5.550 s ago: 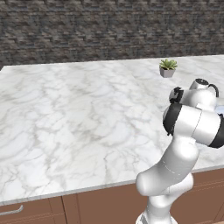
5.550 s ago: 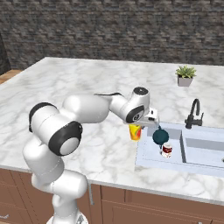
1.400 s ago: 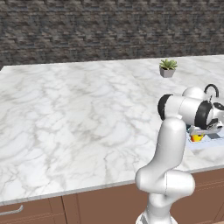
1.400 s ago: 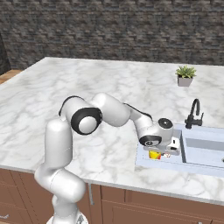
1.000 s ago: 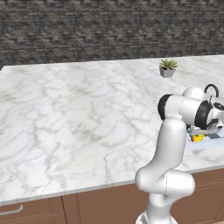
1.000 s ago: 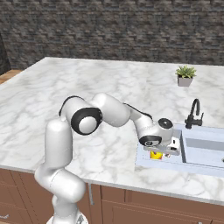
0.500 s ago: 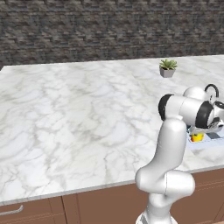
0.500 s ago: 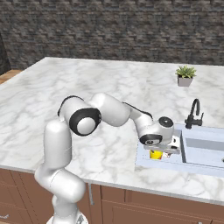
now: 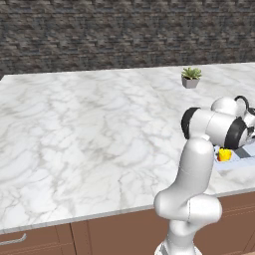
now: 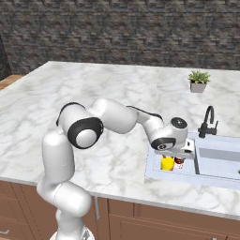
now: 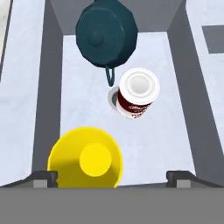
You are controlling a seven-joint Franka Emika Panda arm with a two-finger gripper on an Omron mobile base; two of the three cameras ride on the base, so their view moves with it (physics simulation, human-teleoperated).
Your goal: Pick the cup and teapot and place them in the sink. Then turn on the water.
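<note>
Seen from above in the hand view, the yellow cup (image 11: 85, 159) stands on the floor of the sink (image 11: 83, 109), in its small basin. The dark teal teapot (image 11: 107, 37) sits at the basin's far end, its thin handle pointing toward the drain. My gripper (image 11: 113, 178) hangs open just above the cup, a fingertip on either side and neither touching it. From the right base view, the gripper (image 10: 176, 154) is low over the sink (image 10: 220, 164) with the cup (image 10: 167, 163) below it. The cup (image 9: 224, 155) also peeks out beside my arm in the left base view.
A red-and-white can (image 11: 138, 92) stands between cup and teapot, over the drain. The black faucet (image 10: 208, 123) rises behind the sink's divider. A small potted plant (image 10: 198, 80) sits at the counter's back. Basin walls (image 11: 46, 87) stand close on both sides.
The jaws have spread wide and let go of the cup, which now stands free in the small basin. The arm has moved lower over the sink.
</note>
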